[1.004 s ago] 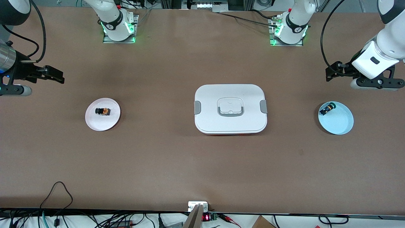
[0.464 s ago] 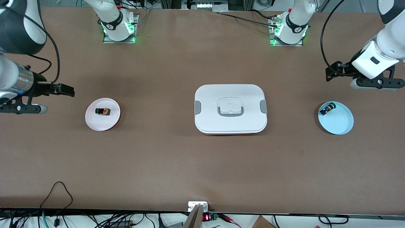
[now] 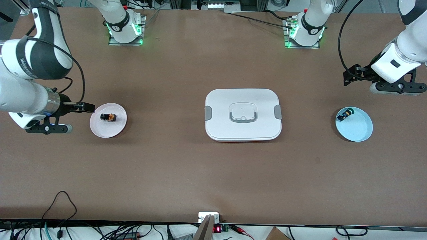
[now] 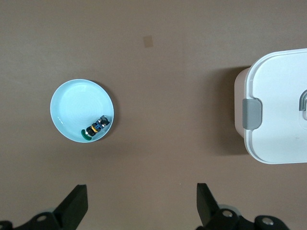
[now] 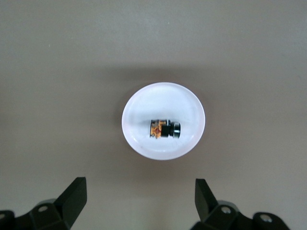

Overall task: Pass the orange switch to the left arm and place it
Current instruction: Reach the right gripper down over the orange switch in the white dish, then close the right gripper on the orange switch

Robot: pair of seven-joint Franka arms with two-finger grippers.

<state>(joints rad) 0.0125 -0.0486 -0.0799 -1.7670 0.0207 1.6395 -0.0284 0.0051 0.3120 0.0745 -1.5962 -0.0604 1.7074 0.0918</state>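
The orange switch (image 3: 108, 117) lies on its side on a small white plate (image 3: 104, 130) toward the right arm's end of the table. It also shows in the right wrist view (image 5: 164, 129), on the plate (image 5: 158, 98). My right gripper (image 3: 87, 107) is open and empty, in the air just beside that plate's rim; its tips (image 5: 139, 191) are wide apart. The white box (image 3: 243, 114) stands in the table's middle. My left gripper (image 3: 349, 77) is open and empty (image 4: 140, 191), waiting over the table at the left arm's end.
A light blue plate (image 3: 357, 128) near the left arm's end holds a black switch with a green tip (image 3: 344, 114). Both show in the left wrist view: the plate (image 4: 76, 103) and the switch (image 4: 96, 128), with the box's end and grey clip (image 4: 252, 114) beside them.
My right arm has swung in from the table's end toward the white plate, and its gripper now hangs at the plate's rim. The left arm has not moved.
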